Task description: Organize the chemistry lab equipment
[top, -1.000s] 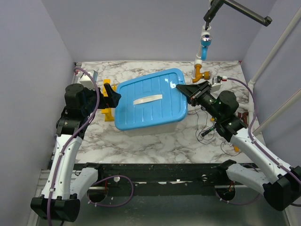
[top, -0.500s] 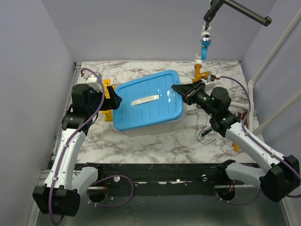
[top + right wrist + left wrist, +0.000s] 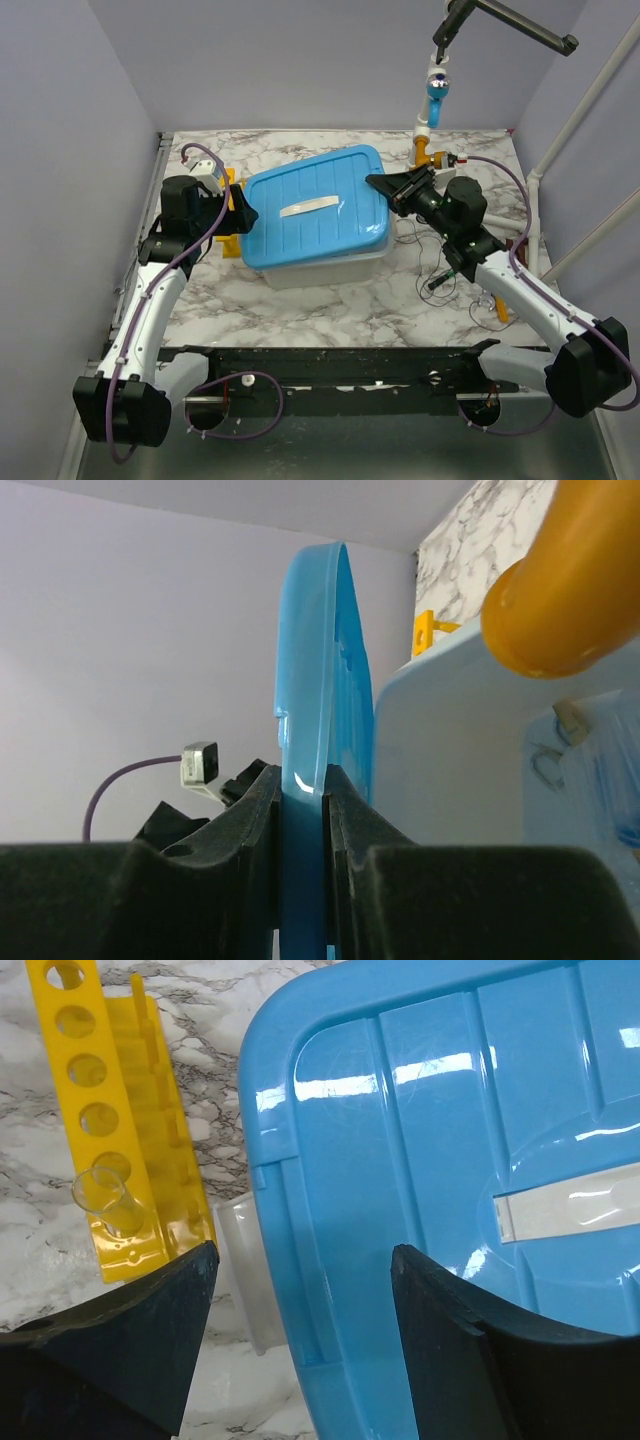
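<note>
The right fingers (image 3: 245, 825) pinch the edge of the blue lid (image 3: 312, 660), while the left fingers (image 3: 150, 1330) gape empty astride its left edge, the yellow tube rack (image 3: 110, 1110) just outside them.

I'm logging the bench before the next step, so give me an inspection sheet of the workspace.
Surface: marble-patterned table; no spills seen.
Job's things: yellow tube rack left of the clear bin, one clear tube in it; bin contents mostly hidden under the blue lid.
Clutter: small orange item near the right edge.
Grippers: left gripper open, straddling the lid's left edge; right gripper shut on its right edge.
Cables: thin black wires loose right of the bin; purple cables on the arms.
Surroundings: orange fitting at the back; plain walls.
</note>
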